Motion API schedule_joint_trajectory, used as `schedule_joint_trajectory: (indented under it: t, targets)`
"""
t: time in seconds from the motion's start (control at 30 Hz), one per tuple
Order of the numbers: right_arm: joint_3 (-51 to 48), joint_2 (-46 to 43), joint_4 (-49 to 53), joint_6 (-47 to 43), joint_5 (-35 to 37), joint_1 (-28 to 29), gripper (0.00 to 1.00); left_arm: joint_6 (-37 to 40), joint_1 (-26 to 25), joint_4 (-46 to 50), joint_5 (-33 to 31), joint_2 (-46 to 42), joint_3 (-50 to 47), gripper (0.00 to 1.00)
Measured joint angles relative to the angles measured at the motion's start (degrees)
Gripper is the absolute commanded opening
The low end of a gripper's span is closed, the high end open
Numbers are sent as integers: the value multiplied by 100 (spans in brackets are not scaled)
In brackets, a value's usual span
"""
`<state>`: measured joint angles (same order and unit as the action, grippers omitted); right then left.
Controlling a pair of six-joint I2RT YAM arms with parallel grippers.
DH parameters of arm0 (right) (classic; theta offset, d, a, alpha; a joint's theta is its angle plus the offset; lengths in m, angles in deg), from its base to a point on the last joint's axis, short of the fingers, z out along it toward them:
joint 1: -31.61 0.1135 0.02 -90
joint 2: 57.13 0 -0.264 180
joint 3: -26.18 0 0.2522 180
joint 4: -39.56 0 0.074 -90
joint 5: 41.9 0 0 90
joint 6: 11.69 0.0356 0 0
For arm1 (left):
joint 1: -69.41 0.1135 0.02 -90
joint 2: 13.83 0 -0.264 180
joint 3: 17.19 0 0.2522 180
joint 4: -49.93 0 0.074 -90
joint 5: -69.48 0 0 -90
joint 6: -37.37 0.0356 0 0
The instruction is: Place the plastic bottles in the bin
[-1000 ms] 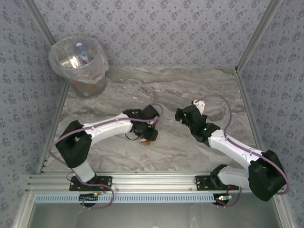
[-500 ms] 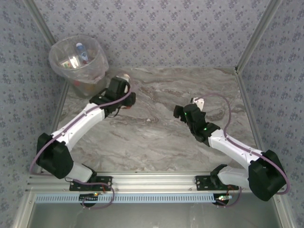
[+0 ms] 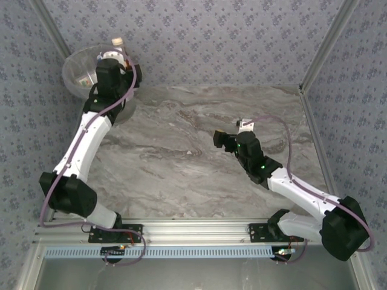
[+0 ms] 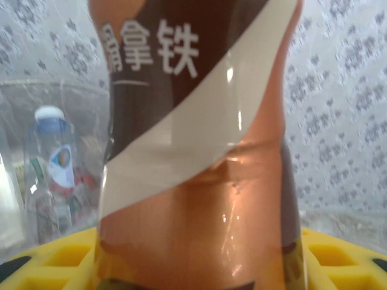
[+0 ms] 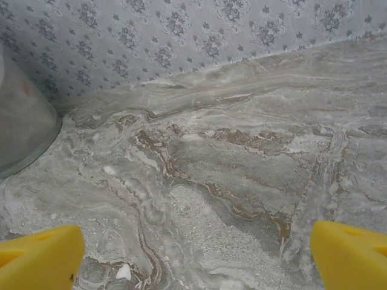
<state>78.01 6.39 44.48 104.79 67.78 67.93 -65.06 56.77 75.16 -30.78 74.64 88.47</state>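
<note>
grey-veined marble tabletop (image 3: 181, 133) runs back to blue patterned wallpaper (image 3: 211, 36), and the bin (image 3: 68, 74) stands in the far left corner. the brown-white bottle (image 4: 199, 151) is held in the air over that bin's mouth. in the left wrist view it is upright, with its white diagonal band and white lettering facing the camera. the left gripper (image 3: 113, 57) is clamped low on its body, with yellow fingers (image 4: 60, 263) on either side. behind it, inside the crinkly liner, a clear bottle with a white cap (image 4: 51, 157) stands against the bin's wall, among other labelled things too blurred to name.

my reading is that this is the drop step: the bottle has reached the bin and the release is not yet made. the next move asks for little, only parting the jaws so the bottle falls. from above it looks to be toward the far side of the mouth. a small nudge toward the centre first would guard against it clipping the rim and tipping out.

the right gripper (image 5: 193, 254) hangs low over the marble mid-table, well apart from the bin. its yellow fingertips are spread wide with nothing between them.
</note>
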Motion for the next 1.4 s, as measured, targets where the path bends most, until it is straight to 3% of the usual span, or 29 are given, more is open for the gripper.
schedule_joint_trajectory:
  t: [0.53,0.7,0.77,0.9,0.97,1.2,1.4]
  targets:
    - [-157,-415,129,-109,157,0,98,-22,778,437,-125,2081,2562,48]
    - [-173,-522,181,-151,221,0,98,-20,896,981,-313,2962,3803,51]
    - [-177,-560,225,-173,245,0,98,-26,938,1375,-422,3460,4570,55]
    - [-208,-647,304,-179,297,0,98,-136,1010,2385,-455,4599,6492,83]
    - [-245,-682,315,-177,315,0,98,-195,1040,2892,-378,4988,7224,91]
    - [-317,-697,352,-179,352,0,98,-332,1073,3838,264,5045,7694,99]
    - [-326,-702,387,-179,461,-17,98,-352,1036,4229,973,4673,7694,99]
